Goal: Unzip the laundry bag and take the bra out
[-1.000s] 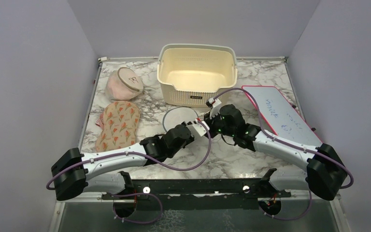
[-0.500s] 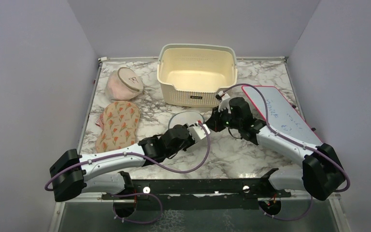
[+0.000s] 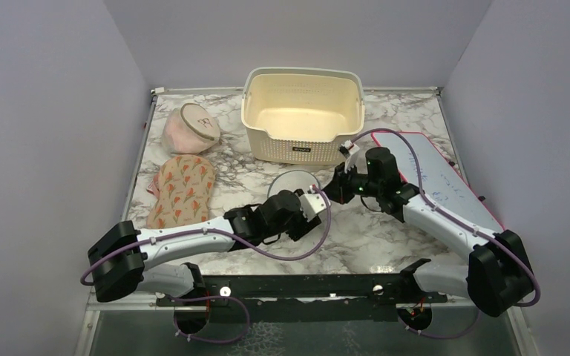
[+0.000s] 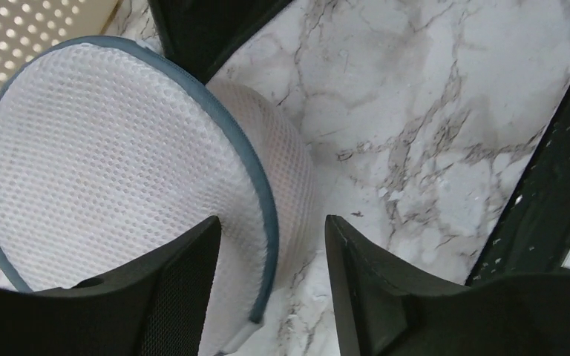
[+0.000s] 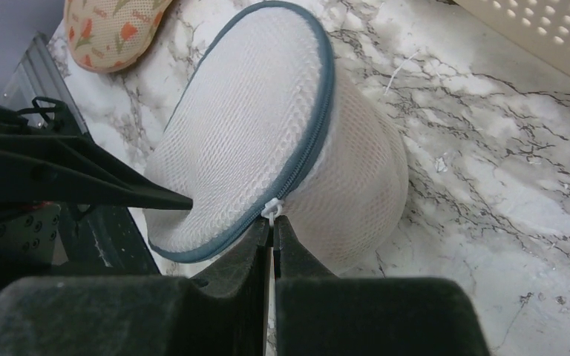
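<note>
At laundry bag (image 5: 252,141) rim, right gripper (image 5: 273,221) clamped

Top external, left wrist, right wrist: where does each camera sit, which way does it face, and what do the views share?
Top external: above and behind the bases, looking down over the marble table; both arms show whole.
Left wrist: on the left arm, looking past the open left gripper at the round white mesh laundry bag.
Right wrist: on the right arm, looking along the shut right gripper, pinching the white zip pull.
Shared: all three show the bag.
</note>
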`<control>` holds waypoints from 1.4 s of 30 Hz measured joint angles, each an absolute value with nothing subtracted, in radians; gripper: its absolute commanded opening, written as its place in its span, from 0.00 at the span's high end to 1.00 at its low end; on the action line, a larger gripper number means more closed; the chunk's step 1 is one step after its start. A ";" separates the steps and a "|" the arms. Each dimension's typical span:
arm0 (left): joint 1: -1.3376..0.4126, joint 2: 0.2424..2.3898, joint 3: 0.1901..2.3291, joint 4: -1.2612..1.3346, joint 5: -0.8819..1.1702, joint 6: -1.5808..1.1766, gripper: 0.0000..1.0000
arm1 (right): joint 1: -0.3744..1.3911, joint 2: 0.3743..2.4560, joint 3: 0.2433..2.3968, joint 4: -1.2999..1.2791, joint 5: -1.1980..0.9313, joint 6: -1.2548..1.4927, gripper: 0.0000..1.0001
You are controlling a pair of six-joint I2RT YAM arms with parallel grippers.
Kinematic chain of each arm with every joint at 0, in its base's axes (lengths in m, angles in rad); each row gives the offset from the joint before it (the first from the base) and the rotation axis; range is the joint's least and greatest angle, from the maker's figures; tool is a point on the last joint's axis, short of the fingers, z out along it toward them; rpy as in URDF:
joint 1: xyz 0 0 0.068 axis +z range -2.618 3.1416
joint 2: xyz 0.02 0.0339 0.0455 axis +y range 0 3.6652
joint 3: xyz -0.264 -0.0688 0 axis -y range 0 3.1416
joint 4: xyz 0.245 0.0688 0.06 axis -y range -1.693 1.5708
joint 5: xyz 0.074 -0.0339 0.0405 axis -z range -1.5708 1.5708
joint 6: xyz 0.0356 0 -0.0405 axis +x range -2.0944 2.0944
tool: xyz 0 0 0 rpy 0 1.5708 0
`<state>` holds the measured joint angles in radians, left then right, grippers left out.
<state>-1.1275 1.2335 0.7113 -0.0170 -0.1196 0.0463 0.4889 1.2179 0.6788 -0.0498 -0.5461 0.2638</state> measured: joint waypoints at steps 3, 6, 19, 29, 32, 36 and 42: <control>-1.128 1.272 0.783 -0.074 -0.117 -0.014 0.37 | 0.489 1.216 0.669 -0.051 -0.574 0.255 0.99; -1.128 1.278 0.841 -0.091 -0.116 -0.076 0.37 | 0.489 1.212 0.661 -0.052 -0.591 0.252 0.99; -1.128 1.380 0.907 -0.116 -0.226 -0.182 1.00 | 0.489 1.148 0.625 -0.045 -0.628 0.240 0.99; -1.127 1.329 0.907 -0.153 -0.227 -0.142 1.00 | 0.489 1.110 0.598 -0.041 -0.590 0.244 0.99; -1.127 1.264 0.892 -0.156 -0.211 -0.104 1.00 | 0.489 1.085 0.587 -0.036 -0.542 0.251 0.99; -1.127 1.207 0.873 -0.160 -0.197 -0.062 1.00 | 0.489 1.061 0.587 -0.043 -0.459 0.261 0.99; -1.128 1.204 0.855 -0.147 -0.196 -0.046 1.00 | 0.490 1.022 0.587 -0.057 -0.377 0.268 0.99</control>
<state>-1.1278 1.2037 0.8547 -0.1471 -0.1955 -0.0460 0.4900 1.0222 0.5869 -0.0566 -0.3771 0.2684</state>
